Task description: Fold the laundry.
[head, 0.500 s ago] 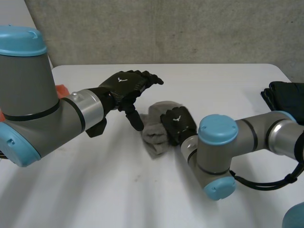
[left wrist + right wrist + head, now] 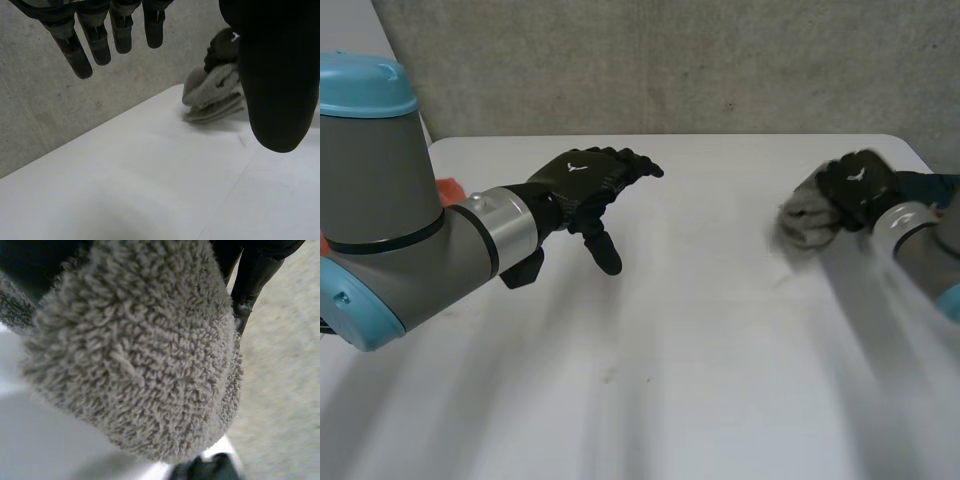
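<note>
Head view: white-emblemed right robot hand [image 2: 855, 185] clutches grey towel [image 2: 805, 222].

The white worktop [image 2: 700, 330] runs back to a grey concrete wall [image 2: 700, 60], and most of its surface is bare. A dark cloth [image 2: 932, 184] lies at its right edge near the far corner. A small orange thing [image 2: 448, 189] sits at its left edge, partly hidden behind an arm. A grey towel [image 2: 805, 222] is bunched in the right robot hand [image 2: 855, 185] just beside the dark cloth; whether it touches the surface cannot be told
</note>
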You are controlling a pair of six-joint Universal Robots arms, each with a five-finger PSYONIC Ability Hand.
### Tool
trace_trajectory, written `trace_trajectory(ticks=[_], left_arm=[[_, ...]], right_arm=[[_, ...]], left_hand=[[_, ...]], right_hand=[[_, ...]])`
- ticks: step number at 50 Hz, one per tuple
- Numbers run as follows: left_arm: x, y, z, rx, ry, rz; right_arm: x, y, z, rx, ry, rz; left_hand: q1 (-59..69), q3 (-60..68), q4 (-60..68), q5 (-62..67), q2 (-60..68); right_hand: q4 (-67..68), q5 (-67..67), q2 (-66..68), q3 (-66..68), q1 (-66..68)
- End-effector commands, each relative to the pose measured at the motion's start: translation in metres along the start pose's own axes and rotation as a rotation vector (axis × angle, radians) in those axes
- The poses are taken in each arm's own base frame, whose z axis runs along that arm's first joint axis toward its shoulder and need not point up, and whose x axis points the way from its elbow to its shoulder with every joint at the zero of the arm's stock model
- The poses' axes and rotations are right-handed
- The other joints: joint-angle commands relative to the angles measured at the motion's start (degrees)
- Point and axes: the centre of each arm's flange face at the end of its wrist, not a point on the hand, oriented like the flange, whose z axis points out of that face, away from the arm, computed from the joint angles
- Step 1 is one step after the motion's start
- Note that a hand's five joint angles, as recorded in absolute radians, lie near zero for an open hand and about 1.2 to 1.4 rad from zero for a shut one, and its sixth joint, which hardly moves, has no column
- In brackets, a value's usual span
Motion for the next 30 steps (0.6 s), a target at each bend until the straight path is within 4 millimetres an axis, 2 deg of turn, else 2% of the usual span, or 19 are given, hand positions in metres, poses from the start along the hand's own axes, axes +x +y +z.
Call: trace_trajectory(ticks=[1, 2, 3, 7, 10, 11, 18, 19, 22, 23, 25, 26, 30], left_arm=[[-0.001, 0.000, 0.000, 0.000, -0.003, -0.001], [-0.002, 0.000, 0.000, 0.000, -0.005, -0.001], [-0.002, 0.000, 0.000, -0.001, -0.006, -0.002], [-0.004, 0.000, 0.000, -0.001, -0.010, -0.009], [-0.004, 0.000, 0.000, -0.001, -0.010, -0.015], [-0.004, 0.000, 0.000, 0.000, -0.011, -0.016], [-0.003, 0.001, 0.001, -0.003, -0.007, -0.021], [-0.003, 0.001, 0.001, -0.004, -0.007, -0.022], [-0.002, 0.004, 0.002, -0.010, -0.004, -0.023], [-0.002, 0.005, 0.002, -0.014, -0.003, -0.025], [-0.001, 0.006, 0.002, -0.016, -0.001, -0.025], [-0.001, 0.007, 0.002, -0.017, -0.001, -0.026], [-0.001, 0.008, 0.004, -0.006, -0.003, -0.022]], right_arm=[[0.077, -0.018, 0.030, 0.196, 0.144, -0.014], [0.088, -0.019, 0.032, 0.216, 0.170, -0.003], [0.108, -0.019, 0.036, 0.252, 0.215, 0.023], [0.150, -0.018, 0.041, 0.342, 0.304, 0.059], [0.165, -0.008, 0.043, 0.364, 0.333, 0.074], [0.174, 0.003, 0.043, 0.361, 0.342, 0.082], [0.180, 0.063, 0.038, 0.310, 0.253, 0.094], [0.176, 0.081, 0.037, 0.287, 0.222, 0.110], [0.171, 0.113, 0.031, 0.237, 0.195, 0.139], [0.172, 0.131, 0.026, 0.205, 0.195, 0.154], [0.174, 0.148, 0.020, 0.175, 0.202, 0.162], [0.172, 0.164, 0.015, 0.143, 0.201, 0.174], [0.167, 0.192, 0.000, 0.082, 0.176, 0.194]], left_hand=[[0.1, -0.9, -0.6, -1.6, -0.5], [0.1, -0.9, -0.6, -1.6, -0.5], [-0.1, -1.1, -0.8, -1.8, -0.6], [-0.1, -1.1, -0.8, -1.8, -0.6], [-0.1, -1.1, -0.8, -1.8, -0.6], [-0.1, -1.1, -0.8, -1.8, -0.6], [-0.1, -1.1, -0.8, -1.8, -0.6], [-0.1, -1.1, -0.8, -1.8, -0.6], [0.1, -0.9, -0.6, -1.6, -0.5], [0.1, -0.9, -0.6, -1.6, -0.5], [-0.1, -1.1, -0.8, -1.8, -0.6], [0.1, -0.9, -0.6, -1.6, -0.5], [0.1, -0.9, -0.6, -1.6, -0.5]], right_hand=[[13.6, 19.4, 14.1, 17.1, 28.3], [13.6, 19.4, 14.1, 17.1, 28.3], [13.6, 19.4, 14.1, 17.1, 28.3], [13.6, 19.4, 14.1, 17.1, 28.3], [13.6, 19.4, 14.1, 17.1, 28.3], [13.6, 19.4, 14.1, 17.1, 28.3], [13.6, 19.4, 14.1, 17.1, 28.3], [13.6, 19.4, 14.1, 17.1, 28.3], [13.6, 19.4, 14.1, 17.1, 28.3], [13.6, 19.4, 14.1, 17.1, 28.3], [13.6, 19.4, 14.1, 17.1, 28.3], [13.6, 19.4, 14.1, 17.1, 28.3], [13.5, 19.3, 14.0, 17.0, 28.2]])
